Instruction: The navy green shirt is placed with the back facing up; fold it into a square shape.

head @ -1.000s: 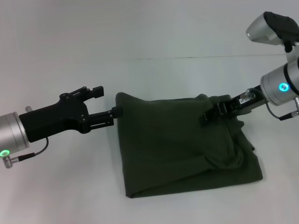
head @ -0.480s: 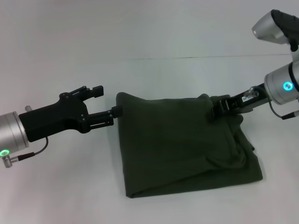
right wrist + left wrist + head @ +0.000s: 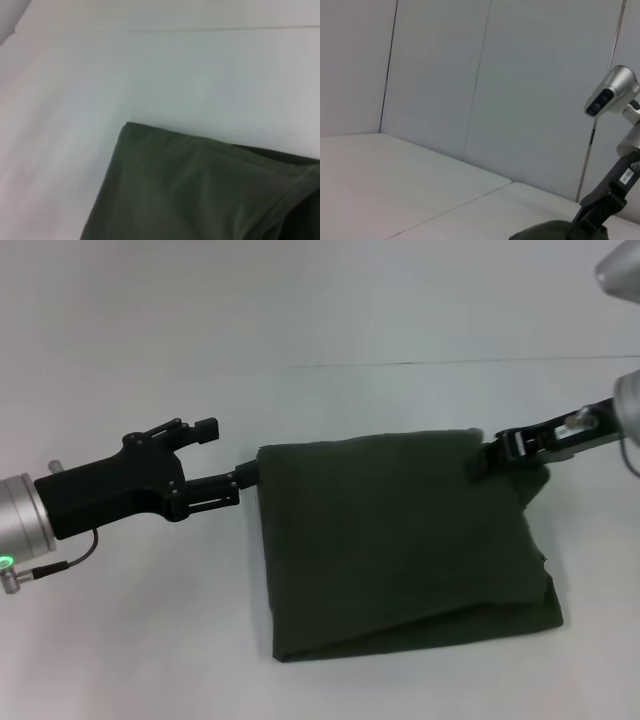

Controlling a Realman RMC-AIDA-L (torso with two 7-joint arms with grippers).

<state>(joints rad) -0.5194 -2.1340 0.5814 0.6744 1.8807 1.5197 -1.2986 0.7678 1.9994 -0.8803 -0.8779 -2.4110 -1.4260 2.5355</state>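
**Head view: shirt held by the right claw only**

Head view shows you the navy green shirt [image 3: 400,540] lying on the white desk [image 3: 130,640], already doubled into a rough rectangle. The left claw [image 3: 252,474] is open near its far left corner, and the right claw [image 3: 487,458] is clamped on the far right corner; the far edge runs nearly straight between them.

Expect soft, light knit: it will sag, drape and crease wherever it is unsupported, and layers may slide over each other. You will do best taking it at corners or along a folded edge, both sides together, so the fold travels evenly.

The near edge is uneven, with a lower layer peeking out at the right. How many layers lie underneath, and where sleeves and collar sit, you cannot make out. The right wrist view gives only cloth and desk, no fingers. The left wrist view catches just a sliver of shirt beneath the other arm.
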